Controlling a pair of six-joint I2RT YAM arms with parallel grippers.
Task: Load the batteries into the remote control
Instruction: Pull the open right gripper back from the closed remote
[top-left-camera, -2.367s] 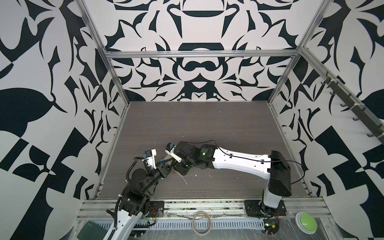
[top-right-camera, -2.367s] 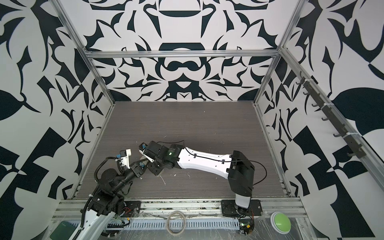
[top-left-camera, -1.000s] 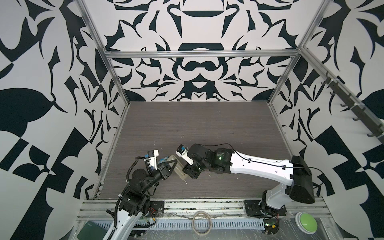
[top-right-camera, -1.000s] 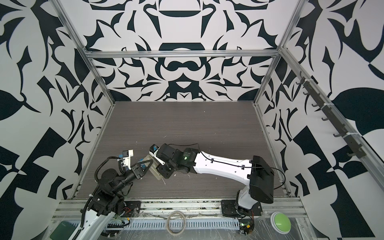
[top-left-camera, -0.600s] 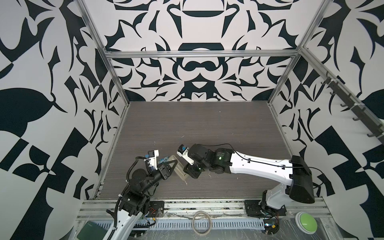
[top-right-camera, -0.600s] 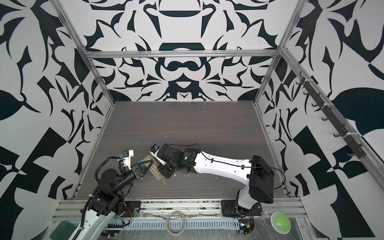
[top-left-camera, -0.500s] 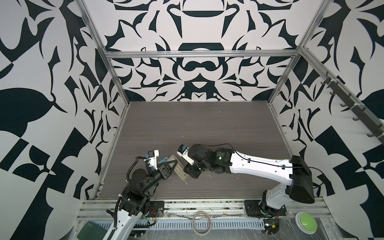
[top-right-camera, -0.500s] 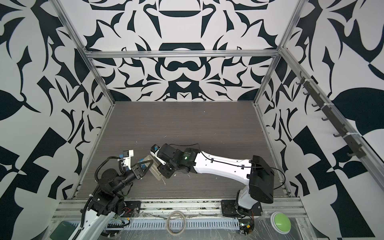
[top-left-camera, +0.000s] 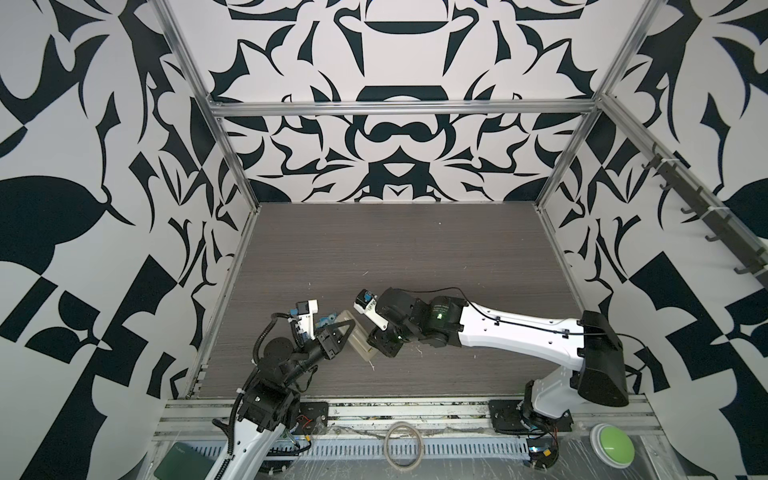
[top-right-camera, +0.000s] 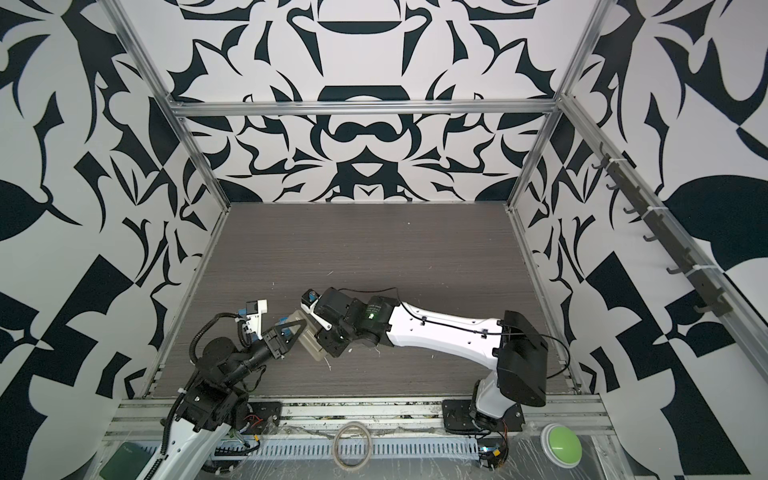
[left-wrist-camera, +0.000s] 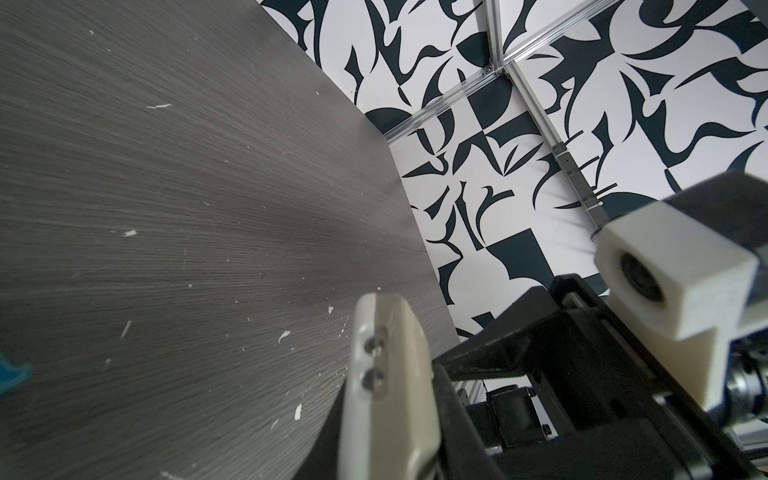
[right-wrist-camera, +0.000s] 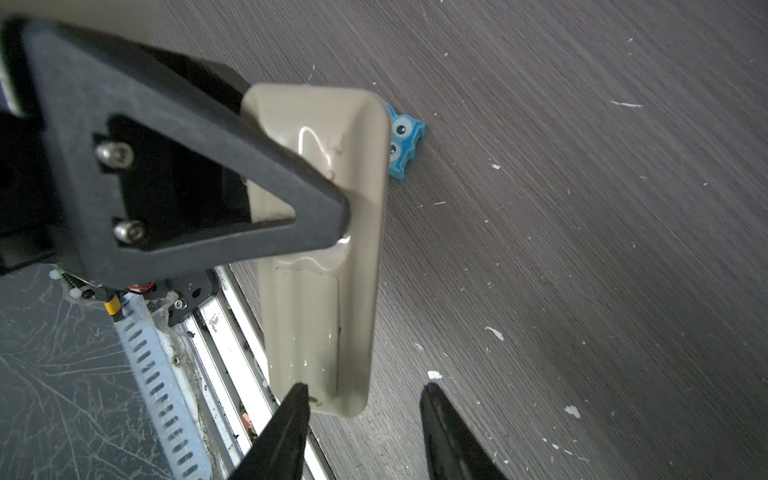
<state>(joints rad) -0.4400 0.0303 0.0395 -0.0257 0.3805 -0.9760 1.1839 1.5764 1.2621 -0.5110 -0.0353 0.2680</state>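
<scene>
**Remote held over the desk, both arms converging.** The remote (top-left-camera: 358, 338) hangs tilted above the front left part of the desk (top-left-camera: 415, 257), clear of its surface in both top views. In the right wrist view its plain pale back faces the camera, with a rectangular panel outlined in the half nearer that camera.

The left jaws are clamped on the remote nearer one end. One black triangular finger (right-wrist-camera: 232, 199) presses on the back, and the opposite finger is hidden.

The right jaws stand apart at the remote's free end. One fingertip (right-wrist-camera: 297, 399) overlaps that end, though contact cannot be told. The other sits beside the remote, over bare desk.

A blue toy (right-wrist-camera: 405, 141) with googly eyes lies on the desk, partly hidden behind the remote's other end. White scraps (right-wrist-camera: 493, 332) dot the desk.
</scene>
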